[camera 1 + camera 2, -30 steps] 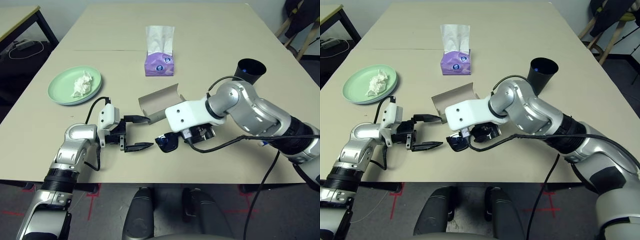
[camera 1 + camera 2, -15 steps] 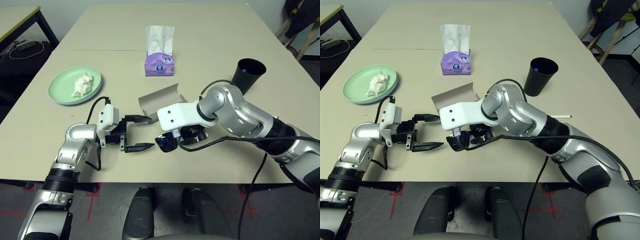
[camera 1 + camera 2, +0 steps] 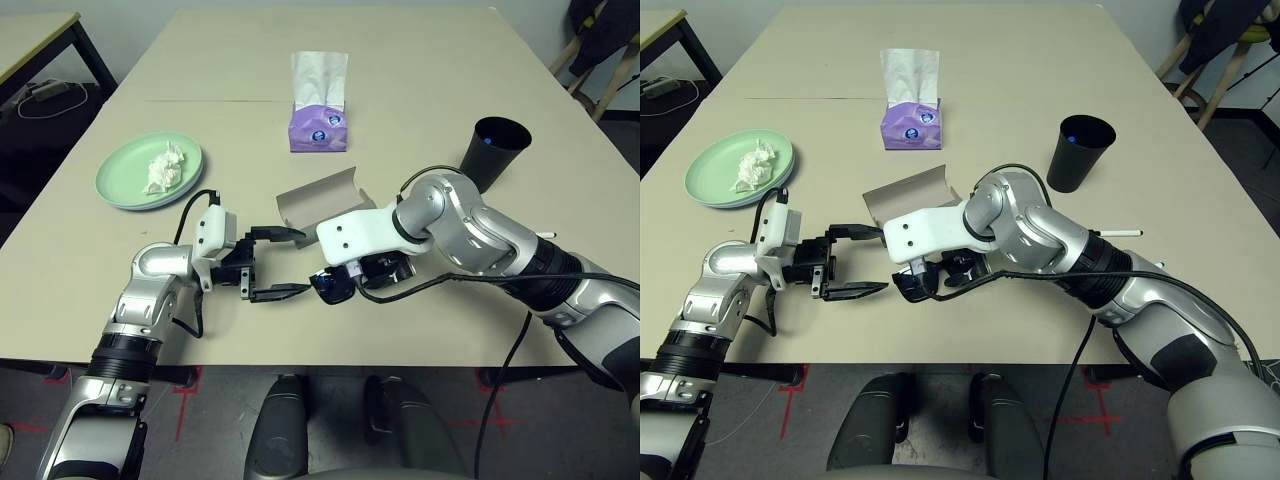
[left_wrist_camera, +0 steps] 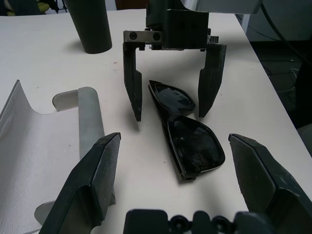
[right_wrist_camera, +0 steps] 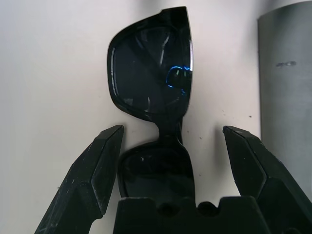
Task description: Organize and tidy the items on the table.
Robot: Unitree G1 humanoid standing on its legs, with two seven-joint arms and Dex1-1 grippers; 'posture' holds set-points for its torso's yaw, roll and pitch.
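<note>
Sunglasses [image 4: 183, 124] lie folded on the beige surface [image 3: 420, 90] just beside the open grey glasses case [image 3: 318, 200], with the right claw [image 4: 170, 105] lowered over them, fingers apart and straddling one lens without touching it. The left claw [image 3: 278, 264] hovers close by, also spread wide and empty.

Risk, as I judge it: the glossy black plastic frame is smooth and thin, so closing on the lens face could let it skate out or twist sideways; a pinch on the bridge looks safer. The two claws are near each other, and a careless lift could knock them together or nudge the case, whose curved, light shell with pale lining would slide easily on the matte top.

Farther off sit the tapered black cup [image 3: 489, 148] and a pale green round plate [image 3: 125, 180] holding crumpled white tissue [image 3: 164, 167]
</note>
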